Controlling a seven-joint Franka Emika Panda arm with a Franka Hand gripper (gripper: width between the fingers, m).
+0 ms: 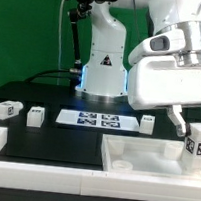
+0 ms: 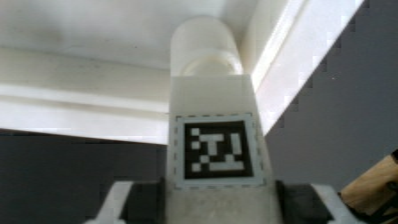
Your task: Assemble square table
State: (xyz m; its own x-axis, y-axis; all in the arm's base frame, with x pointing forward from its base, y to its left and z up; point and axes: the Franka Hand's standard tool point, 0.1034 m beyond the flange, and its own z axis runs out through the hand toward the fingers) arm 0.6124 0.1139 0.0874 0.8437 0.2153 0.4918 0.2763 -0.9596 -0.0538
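Observation:
My gripper [image 1: 189, 126] is shut on a white table leg [image 1: 198, 140] with a black-and-white tag, held at the exterior view's right standing at a corner of the square table top [image 1: 133, 155]. In the wrist view the leg [image 2: 210, 95] stands straight out between the dark fingers [image 2: 151, 200], its tag facing the camera, its rounded tip inside the top's raised rim [image 2: 107, 85]. Three more tagged legs lie on the black table: one at the far left [image 1: 5, 109], one beside it [image 1: 34, 116], one right of the marker board [image 1: 148, 121].
The marker board [image 1: 100, 119] lies flat at the table's middle back. A long white L-shaped wall piece [image 1: 43, 148] runs along the front left. The arm's white base [image 1: 102, 64] stands behind.

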